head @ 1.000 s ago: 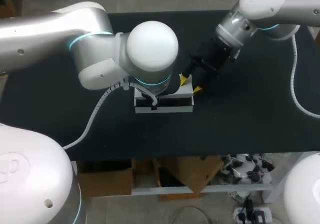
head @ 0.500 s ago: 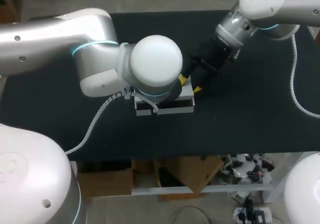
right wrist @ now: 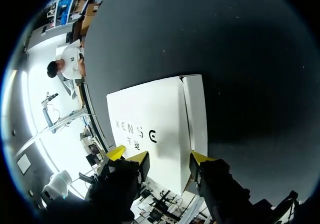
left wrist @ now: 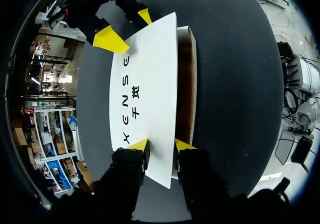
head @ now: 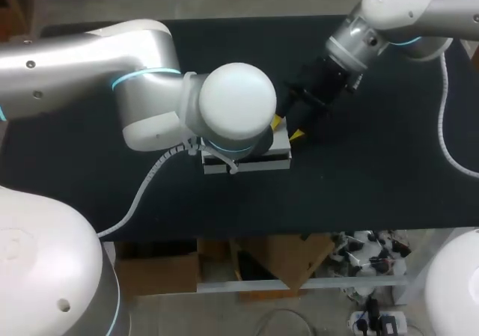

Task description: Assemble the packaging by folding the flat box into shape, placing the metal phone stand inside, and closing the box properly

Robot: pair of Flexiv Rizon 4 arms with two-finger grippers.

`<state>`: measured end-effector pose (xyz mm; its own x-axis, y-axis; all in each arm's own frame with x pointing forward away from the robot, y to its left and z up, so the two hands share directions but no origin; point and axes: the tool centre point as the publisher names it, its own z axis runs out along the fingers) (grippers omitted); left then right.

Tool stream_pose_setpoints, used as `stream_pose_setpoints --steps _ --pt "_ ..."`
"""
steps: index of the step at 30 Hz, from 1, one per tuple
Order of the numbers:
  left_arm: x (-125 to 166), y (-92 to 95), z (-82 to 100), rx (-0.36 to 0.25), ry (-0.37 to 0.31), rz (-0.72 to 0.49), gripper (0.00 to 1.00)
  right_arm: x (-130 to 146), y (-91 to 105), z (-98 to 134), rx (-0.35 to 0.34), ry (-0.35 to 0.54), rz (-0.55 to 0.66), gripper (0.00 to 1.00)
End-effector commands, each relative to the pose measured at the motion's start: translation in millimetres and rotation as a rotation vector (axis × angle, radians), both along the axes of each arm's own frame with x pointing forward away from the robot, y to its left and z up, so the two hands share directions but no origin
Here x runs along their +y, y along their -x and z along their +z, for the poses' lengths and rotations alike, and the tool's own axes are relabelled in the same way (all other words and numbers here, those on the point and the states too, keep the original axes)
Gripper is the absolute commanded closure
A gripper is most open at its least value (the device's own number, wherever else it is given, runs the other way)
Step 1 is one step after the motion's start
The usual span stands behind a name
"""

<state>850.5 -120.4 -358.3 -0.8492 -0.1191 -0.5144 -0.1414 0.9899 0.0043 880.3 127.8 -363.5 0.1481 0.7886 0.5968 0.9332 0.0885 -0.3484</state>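
Observation:
The white box (head: pixel 251 162) lies on the black table, largely hidden under my left arm in the head view. Its printed lid (left wrist: pixel 145 94) hangs over the box, with a strip of brown inside (left wrist: pixel 184 84) showing along one long side. My left gripper (left wrist: pixel 161 144) is open at the lid's near end. One fingertip (left wrist: pixel 139 144) rests over the lid and the other sits beside its edge. My right gripper (right wrist: pixel 167 159) stands open at the opposite end of the lid (right wrist: pixel 150 124), tips against it (left wrist: pixel 111 39). No phone stand is visible.
The black table (head: pixel 374 179) stretches well to the right and front of the box. My left arm's large elbow (head: pixel 239 111) sits above the box, and its white cable (head: pixel 150 179) trails toward the front left.
My left arm has shifted slightly right and toward the front over the box. The right gripper stays at the box's right end.

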Motion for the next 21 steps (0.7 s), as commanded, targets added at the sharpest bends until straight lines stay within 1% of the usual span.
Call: stream_pose_setpoints --steps 1,9,10,14,17,18,20,21 --pt "-3 2.8 -3.4 -0.007 -0.008 0.006 0.7 -1 2.1 0 -0.004 -0.001 -0.003 0.46" --pt "-4 3.2 -3.9 -0.008 -0.012 0.003 0.69 -6 4.4 5 -0.016 -0.007 -0.015 0.47" --pt "-4 3.3 -4.1 -0.007 -0.012 0.003 0.69 -7 4.9 6 -0.019 -0.01 -0.018 0.5" --pt "-4 3.3 -4.5 -0.007 -0.012 0.003 0.68 -12 7.9 12 -0.037 -0.019 -0.03 0.55" --pt "-4 3.4 -4.8 -0.007 -0.012 0.004 0.68 -14 9.8 15 -0.051 -0.024 -0.038 0.65" --pt "-4 3.4 -4.9 -0.007 -0.012 0.004 0.68 -15 10.5 16 -0.057 -0.028 -0.04 0.72" --pt "-3 3.5 -5.0 -0.007 -0.012 0.005 0.68 -15 12.0 18 -0.072 -0.035 -0.043 1.0" --pt "-3 3.6 -5.0 -0.007 -0.012 0.005 0.68 -15 12.9 20 -0.078 -0.038 -0.042 1.0"
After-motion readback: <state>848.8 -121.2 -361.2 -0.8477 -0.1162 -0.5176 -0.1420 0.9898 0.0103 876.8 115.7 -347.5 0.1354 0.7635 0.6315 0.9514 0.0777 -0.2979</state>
